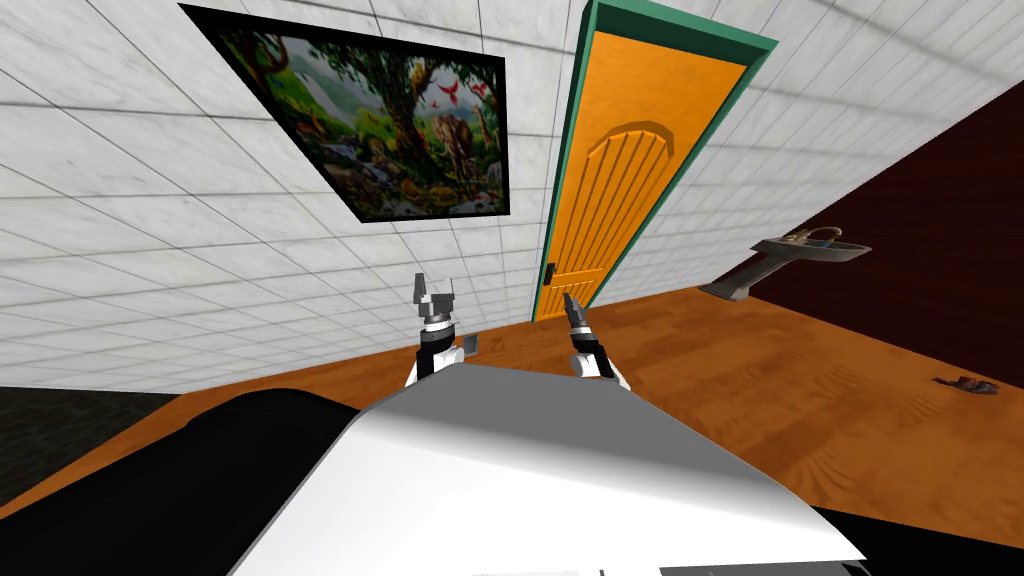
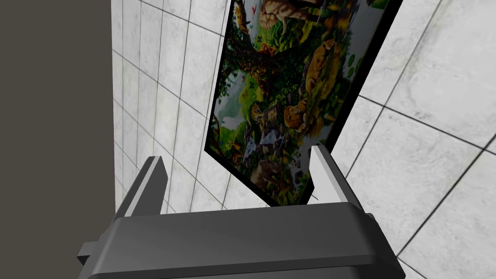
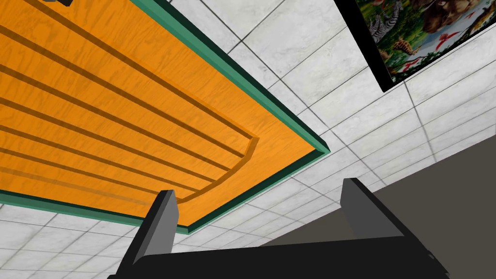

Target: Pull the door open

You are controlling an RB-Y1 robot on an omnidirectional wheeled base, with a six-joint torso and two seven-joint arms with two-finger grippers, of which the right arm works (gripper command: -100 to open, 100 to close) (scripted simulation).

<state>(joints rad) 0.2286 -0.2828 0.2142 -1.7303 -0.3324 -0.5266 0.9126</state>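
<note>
An orange panelled door [image 1: 628, 170] in a green frame [image 1: 565, 150] stands shut in the white tiled wall ahead. A small dark handle [image 1: 550, 271] sits low on its left edge. My right gripper [image 1: 571, 303] is open, a little below and to the right of the handle and apart from it. In the right wrist view the door [image 3: 121, 126] spreads beyond the open right gripper [image 3: 259, 206], whose fingers hold nothing. My left gripper [image 1: 435, 288] is raised to the left of the door; the left wrist view shows this gripper [image 2: 237, 179] open and empty.
A framed jungle picture [image 1: 385, 120] hangs on the wall left of the door. A pedestal sink [image 1: 795, 255] stands against the dark red wall to the right. A small dark object [image 1: 968, 385] lies on the wood floor at far right.
</note>
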